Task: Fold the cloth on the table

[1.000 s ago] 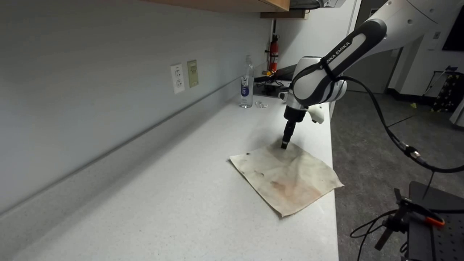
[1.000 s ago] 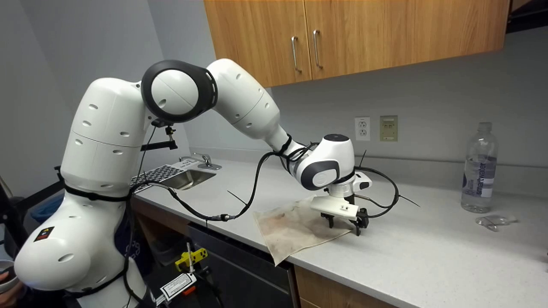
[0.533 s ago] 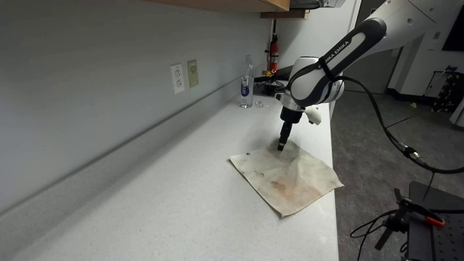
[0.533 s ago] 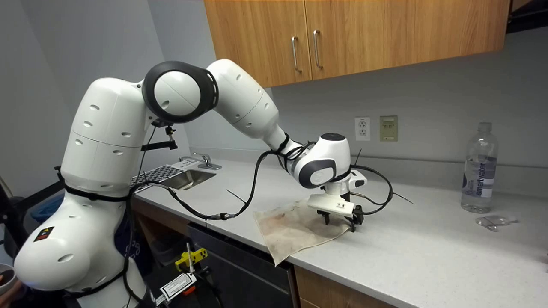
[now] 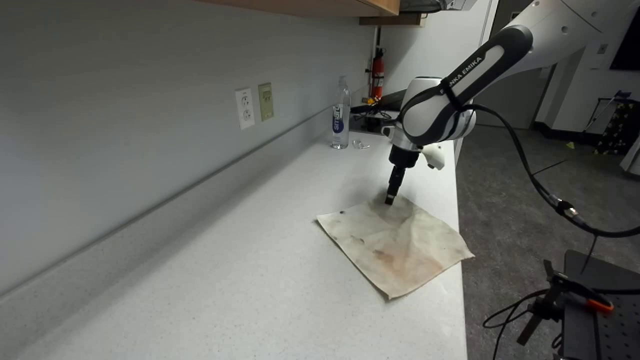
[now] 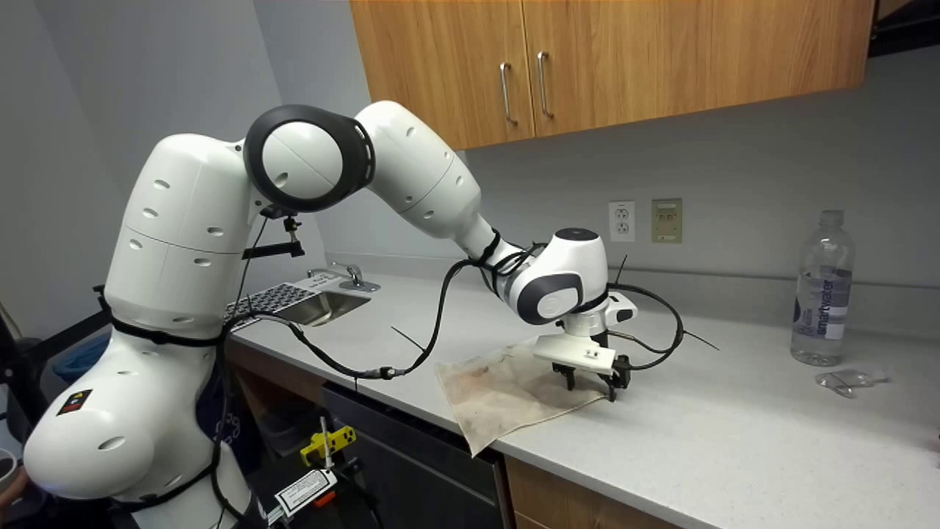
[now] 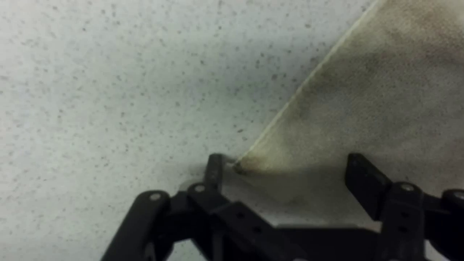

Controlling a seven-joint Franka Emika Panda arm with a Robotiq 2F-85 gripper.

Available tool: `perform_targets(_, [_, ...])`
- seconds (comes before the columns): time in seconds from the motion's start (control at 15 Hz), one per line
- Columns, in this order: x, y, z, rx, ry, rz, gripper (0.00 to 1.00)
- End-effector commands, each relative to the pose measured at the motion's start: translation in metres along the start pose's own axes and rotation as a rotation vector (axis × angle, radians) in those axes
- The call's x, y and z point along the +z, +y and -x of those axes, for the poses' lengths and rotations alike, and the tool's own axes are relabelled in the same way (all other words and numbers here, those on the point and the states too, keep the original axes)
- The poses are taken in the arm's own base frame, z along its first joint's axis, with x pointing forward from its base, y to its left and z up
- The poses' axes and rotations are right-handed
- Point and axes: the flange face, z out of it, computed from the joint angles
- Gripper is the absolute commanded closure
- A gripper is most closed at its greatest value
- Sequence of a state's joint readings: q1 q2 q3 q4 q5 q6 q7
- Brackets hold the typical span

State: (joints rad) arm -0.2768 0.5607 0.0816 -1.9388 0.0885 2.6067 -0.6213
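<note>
One water bottle (image 6: 822,308) upright on worktop (image 6: 734,441), small clear item (image 6: 848,380) near it, both well off the cloth (image 6: 499,404). Fingers (image 7: 214,172) wide apart, cloth's corner between.

And here's room: my gripper (image 7: 285,159) is spread wide, with a corner of the cloth (image 7: 391,90) lying in the gap. Bare table (image 6: 734,426) stretches from me to the bottle (image 6: 822,316), well apart, a small clear object (image 6: 844,382) beside it, while the wall (image 6: 734,162) bars one side and the wooden cabinet (image 6: 698,59) juts out above.
</note>
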Motion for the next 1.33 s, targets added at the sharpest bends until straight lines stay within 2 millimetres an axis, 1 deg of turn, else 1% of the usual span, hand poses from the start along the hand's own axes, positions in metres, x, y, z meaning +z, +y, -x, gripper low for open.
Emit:
perform_targets(0.0, [-0.010,0.007,-0.002,-0.007,-0.010,0.006,0.44])
perform_targets(0.07, [-0.010,0.008,-0.002,-0.004,-0.010,0.010,0.53])
perform_targets(0.2, [-0.010,0.008,-0.003,-0.004,-0.013,0.012,0.67])
perform_targets(0.27, [-0.010,0.008,-0.003,-0.007,-0.014,0.015,0.75])
perform_targets(0.4, [-0.011,0.007,-0.004,-0.009,-0.015,0.019,0.88])
perform_targets(0.47, [-0.012,0.006,-0.004,-0.012,-0.015,0.025,0.97])
perform_targets(0.53, [-0.013,0.004,-0.005,-0.014,-0.015,0.038,1.00])
perform_targets(0.73, [-0.021,-0.006,-0.009,-0.039,0.004,0.118,1.00])
perform_targets(0.93, [-0.037,-0.023,-0.015,-0.077,0.021,0.206,0.99])
perform_targets(1.27, [-0.069,-0.061,-0.022,-0.135,0.012,0.291,0.99])
